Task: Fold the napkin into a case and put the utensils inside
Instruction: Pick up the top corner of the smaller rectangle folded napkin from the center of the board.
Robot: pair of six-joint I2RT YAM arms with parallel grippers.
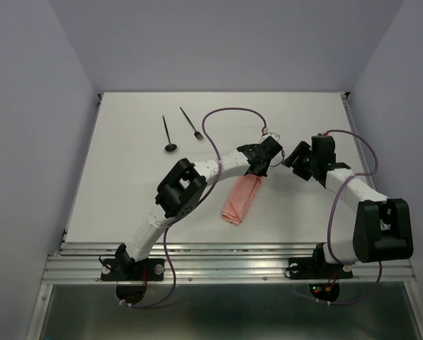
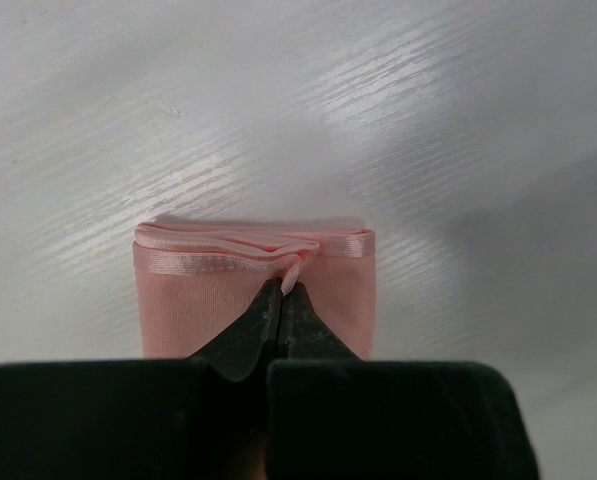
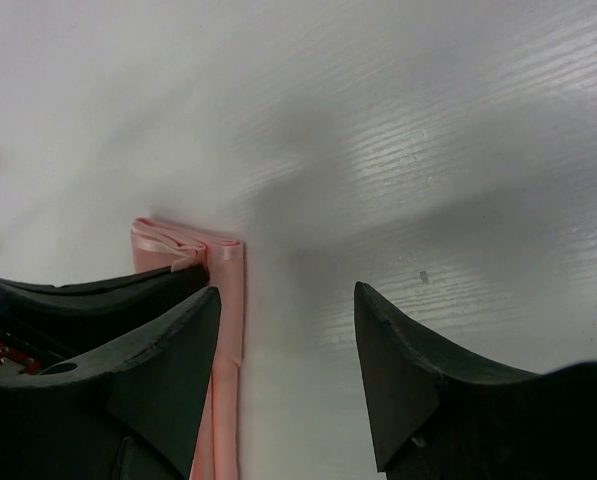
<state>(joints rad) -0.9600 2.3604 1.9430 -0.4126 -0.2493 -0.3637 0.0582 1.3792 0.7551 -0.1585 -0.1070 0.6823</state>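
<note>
Left gripper (image 2: 283,290): pinching the far-end hem of the case (image 2: 198,300).
Right gripper (image 3: 288,296): jaws apart, empty, just right of it.
Case axis: far-to-near, mid-table.
Fork (image 1: 191,123), spoon (image 1: 168,134): far-left, side by side; left arm nearer.

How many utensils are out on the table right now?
2. The spoon and the fork lie side by side at the table's far left, clear of the napkin; its folds could hide more.

The white table (image 1: 126,177) bears the folded pink napkin (image 1: 241,200), a black spoon (image 1: 167,132) and fork (image 1: 190,122).
</note>
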